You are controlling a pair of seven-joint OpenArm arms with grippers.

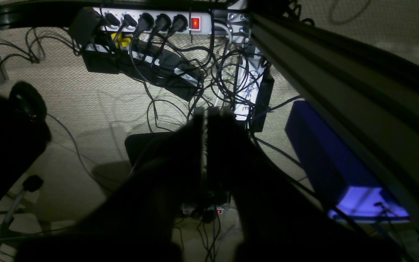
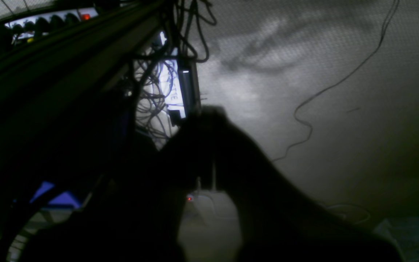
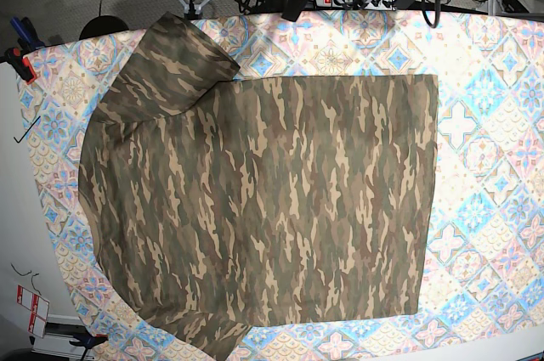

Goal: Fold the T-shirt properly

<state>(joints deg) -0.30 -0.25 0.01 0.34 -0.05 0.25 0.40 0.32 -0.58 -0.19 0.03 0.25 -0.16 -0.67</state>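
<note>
Camo T-shirt (image 3: 263, 208) lies flat across the patterned tablecloth (image 3: 484, 123) on the surface, unfolded. Left claw (image 1: 206, 120) and right claw (image 2: 204, 120) both hang below it, shut with nothing held. My worry: tangled cables (image 1: 209, 72) down there could snag either arm coming up.

base: overhead, looks straight down on T-shirt (image 3: 263, 208) | left wrist: behind left gripper (image 1: 206, 120), faces floor, power strip (image 1: 151, 22) beyond fingertips | right wrist: behind right gripper (image 2: 206, 112), same strip (image 2: 46, 20) shared
</note>
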